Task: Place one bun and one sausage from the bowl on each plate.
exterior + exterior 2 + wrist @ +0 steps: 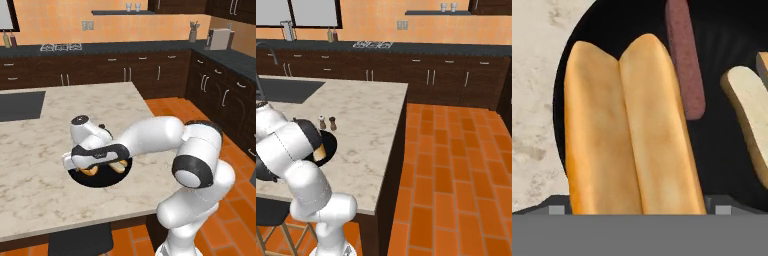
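While the arm bends low over the marble island [40, 165], the black bowl [732, 165] sits under its hand, near the island's front edge. In the bowl I count two buns: one orange-yellow bun [629, 130], split down its length, and one paler bun [752, 110] lying further across the bowl, cut off by the frame edge. I make out one sausage [684, 60], reddish-brown, lying in the bowl just beside the orange-yellow bun, between it and the pale one. A second sausage I cannot find from here.

The gripper [637, 210] hangs right above the orange-yellow bun, its two dark tips standing wide, one on each side of the bun's near end, with the bun running away from the hand along the bowl. I cannot tell whether the tips touch it.

Just beyond the bowl on the island stand two small shakers [327, 122], side by side.
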Tool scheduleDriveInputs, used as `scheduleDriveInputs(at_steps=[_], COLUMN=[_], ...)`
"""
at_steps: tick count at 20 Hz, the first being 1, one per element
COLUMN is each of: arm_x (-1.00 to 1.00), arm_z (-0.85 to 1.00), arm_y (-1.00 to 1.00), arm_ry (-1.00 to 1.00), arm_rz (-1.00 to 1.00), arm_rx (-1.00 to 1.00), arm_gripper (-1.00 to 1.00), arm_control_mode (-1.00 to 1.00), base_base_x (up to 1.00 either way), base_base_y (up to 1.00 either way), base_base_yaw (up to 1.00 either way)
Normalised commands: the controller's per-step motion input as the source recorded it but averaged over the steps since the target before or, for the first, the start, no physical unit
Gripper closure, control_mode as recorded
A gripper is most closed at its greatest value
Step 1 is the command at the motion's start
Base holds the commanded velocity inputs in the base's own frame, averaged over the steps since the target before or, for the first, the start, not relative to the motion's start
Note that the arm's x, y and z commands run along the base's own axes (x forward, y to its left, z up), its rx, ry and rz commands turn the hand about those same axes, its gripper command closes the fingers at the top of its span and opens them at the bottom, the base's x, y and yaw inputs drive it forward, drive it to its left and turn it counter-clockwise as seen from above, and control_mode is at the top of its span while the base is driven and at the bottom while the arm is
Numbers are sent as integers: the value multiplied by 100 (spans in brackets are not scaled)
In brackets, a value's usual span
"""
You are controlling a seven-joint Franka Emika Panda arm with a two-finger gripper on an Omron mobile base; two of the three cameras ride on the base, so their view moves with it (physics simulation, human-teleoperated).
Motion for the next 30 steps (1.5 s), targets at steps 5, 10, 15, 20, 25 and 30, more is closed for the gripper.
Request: scheduleDriveInputs(at_steps=[5, 10, 15, 20, 25, 30], arm_x=[-99, -80, 0, 0, 0, 0], arm_z=[76, 5, 0, 0, 0, 0], arm_y=[-94, -44, 0, 0, 0, 0], arm_ry=[-3, -1, 0, 0, 0, 0], arm_rz=[-1, 0, 0, 0, 0, 0], arm_rx=[15, 2, 0, 0, 0, 0], arm_gripper=[100, 100, 100, 100, 100, 100], arm_control_mode=[-100, 100, 100, 100, 100, 100], base_base_x=[0, -20, -48, -38, -97, -77], base_base_y=[0, 5, 94, 95, -84, 29], base_base_yaw=[0, 2, 1, -3, -3, 0])
